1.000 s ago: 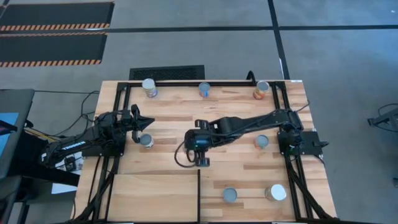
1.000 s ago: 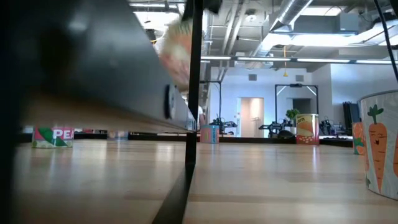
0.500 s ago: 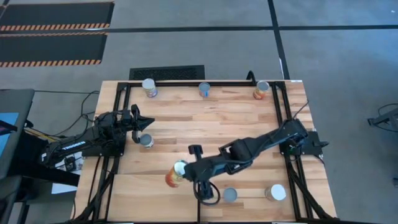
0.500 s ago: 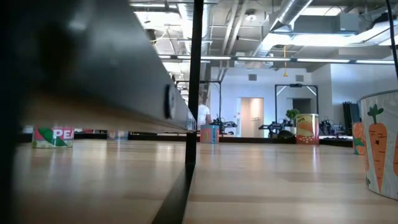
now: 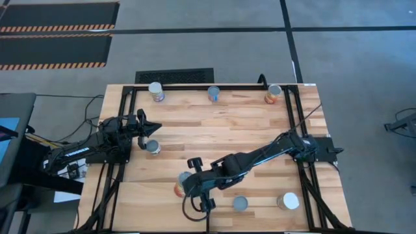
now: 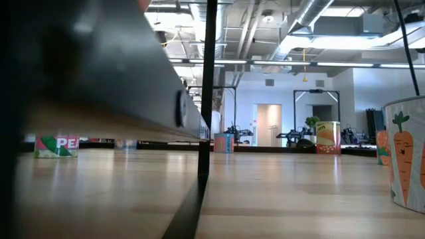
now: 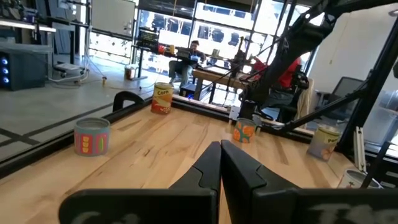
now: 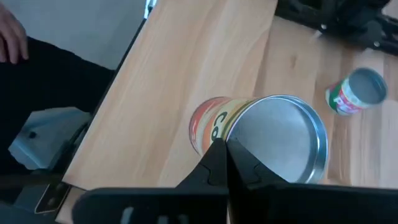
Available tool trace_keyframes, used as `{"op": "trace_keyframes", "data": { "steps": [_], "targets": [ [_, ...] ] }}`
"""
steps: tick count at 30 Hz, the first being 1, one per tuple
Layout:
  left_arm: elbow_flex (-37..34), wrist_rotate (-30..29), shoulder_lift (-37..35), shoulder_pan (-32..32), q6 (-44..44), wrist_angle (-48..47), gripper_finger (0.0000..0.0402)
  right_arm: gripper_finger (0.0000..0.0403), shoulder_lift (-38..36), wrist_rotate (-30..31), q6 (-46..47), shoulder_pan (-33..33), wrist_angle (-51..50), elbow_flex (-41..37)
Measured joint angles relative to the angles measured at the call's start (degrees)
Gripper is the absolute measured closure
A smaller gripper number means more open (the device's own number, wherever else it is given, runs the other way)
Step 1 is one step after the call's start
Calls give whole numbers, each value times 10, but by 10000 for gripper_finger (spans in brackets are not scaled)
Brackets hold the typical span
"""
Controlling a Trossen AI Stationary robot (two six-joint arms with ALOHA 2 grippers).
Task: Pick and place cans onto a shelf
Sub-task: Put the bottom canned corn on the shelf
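Observation:
My right gripper [image 5: 189, 182] reaches over the right part of the pale shelf [image 5: 149, 208] near the table's near edge. It is shut on a can with a silver top and an orange label [image 5: 180, 188]. The wrist view shows the can [image 8: 280, 143] tilted over the shelf panel [image 8: 186, 68]. Whether the can's base touches the panel, I cannot tell. My left gripper [image 5: 155, 128] waits shut at the table's left side, just beyond another can [image 5: 153, 147], and touches nothing. My right gripper holds the can at the rim of its top [image 8: 231, 138], where the nearly closed fingertips [image 8: 214, 163] meet it. The fingers come from above, slanting from the table's right. The can is tilted, its top toward the camera and its label [image 8: 208, 127] toward the shelf.
Three cans stand along the far edge [image 5: 156, 91] [image 5: 214, 93] [image 5: 273, 94]. Two more stand near the front right [image 5: 240, 203] [image 5: 288, 201]. A black post [image 6: 207, 86] rises at the shelf's edge. A person's hand [image 8: 12, 37] shows beyond the table's near edge.
My right gripper has carried the can from the middle of the table toward the near edge and a little left, out over the shelf. The can has stayed in the hold and now shows tilted, its orange label pointing toward the near left.

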Motion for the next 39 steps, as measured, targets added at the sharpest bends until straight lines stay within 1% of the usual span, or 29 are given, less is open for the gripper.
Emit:
{"op": "trace_keyframes", "data": {
  "steps": [3,10,17,30,33,39],
  "targets": [
    [0,0,0,0,0,0,401,399,9,-10,-10,1,7,-2],
    [0,-2,2,0,1,0,402,399,30,-12,-19,2,-20,-2],
    [0,-12,2,0,2,-1,402,399,30,-10,-22,3,-50,-2],
    [0,-18,2,0,1,-2,401,385,38,-29,-19,0,-54,-2],
    [0,-18,2,0,1,-2,401,374,38,-28,-12,-1,-50,-2],
    [0,-18,2,0,1,-2,401,330,38,-28,-8,0,-49,-2]
  ]
}}
